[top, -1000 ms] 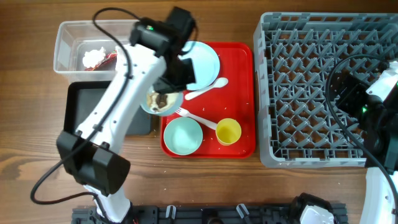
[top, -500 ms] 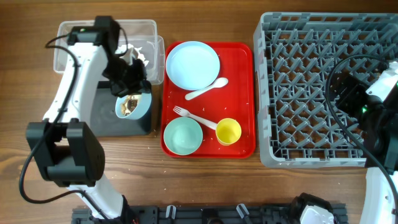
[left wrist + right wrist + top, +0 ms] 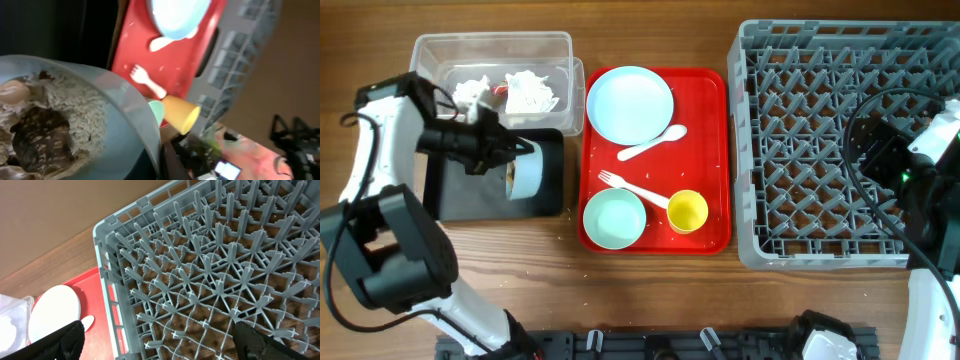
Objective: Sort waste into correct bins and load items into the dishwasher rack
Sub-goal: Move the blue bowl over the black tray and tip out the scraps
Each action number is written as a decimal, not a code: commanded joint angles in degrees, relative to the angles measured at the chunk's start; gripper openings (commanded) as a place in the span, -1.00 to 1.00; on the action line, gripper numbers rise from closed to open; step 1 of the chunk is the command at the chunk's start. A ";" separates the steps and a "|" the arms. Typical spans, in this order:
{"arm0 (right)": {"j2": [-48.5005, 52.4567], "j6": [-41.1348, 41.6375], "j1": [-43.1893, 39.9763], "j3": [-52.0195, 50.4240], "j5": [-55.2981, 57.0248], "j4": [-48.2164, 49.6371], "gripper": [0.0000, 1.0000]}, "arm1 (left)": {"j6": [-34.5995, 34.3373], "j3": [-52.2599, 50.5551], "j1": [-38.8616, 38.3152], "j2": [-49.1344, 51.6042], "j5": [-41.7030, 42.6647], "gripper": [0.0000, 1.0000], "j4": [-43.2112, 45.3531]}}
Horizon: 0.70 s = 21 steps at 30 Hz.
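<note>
Overhead, the left tool [image 3: 506, 158] is clamped on the rim of a pale blue bowl [image 3: 528, 176], which is tipped on its side over the black bin [image 3: 460, 192], at 9 o'clock of the red tray [image 3: 715, 150]. The left wrist view shows food scraps [image 3: 45, 125], white rice-like bits with a brown lump, inside the tilted bowl. At 12 o'clock of the black bin, the clear bin [image 3: 490, 42] holds two crumpled napkins [image 3: 530, 92] with a small red wrapper [image 3: 500, 90] between them. On the tray lie the plate [image 3: 630, 104] at 12 o'clock, the spoon [image 3: 650, 144] and fork [image 3: 635, 188] across the middle, and the mint-green bowl [image 3: 614, 218] and yellow cup [image 3: 687, 211] toward 6 o'clock. The dishwasher rack [image 3: 840, 140] sits on the wooden surface [image 3: 360, 250] at 3 o'clock of the tray. The right tool [image 3: 157, 330] hangs above the rack with its fingers wide apart, holding nothing.
</note>
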 commanded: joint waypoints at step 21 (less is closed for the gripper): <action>0.04 -1.01 -0.24 1.09 -0.74 0.04 0.93 | 3.48 -8.41 18.36 -0.68 34.84 -0.92 -0.48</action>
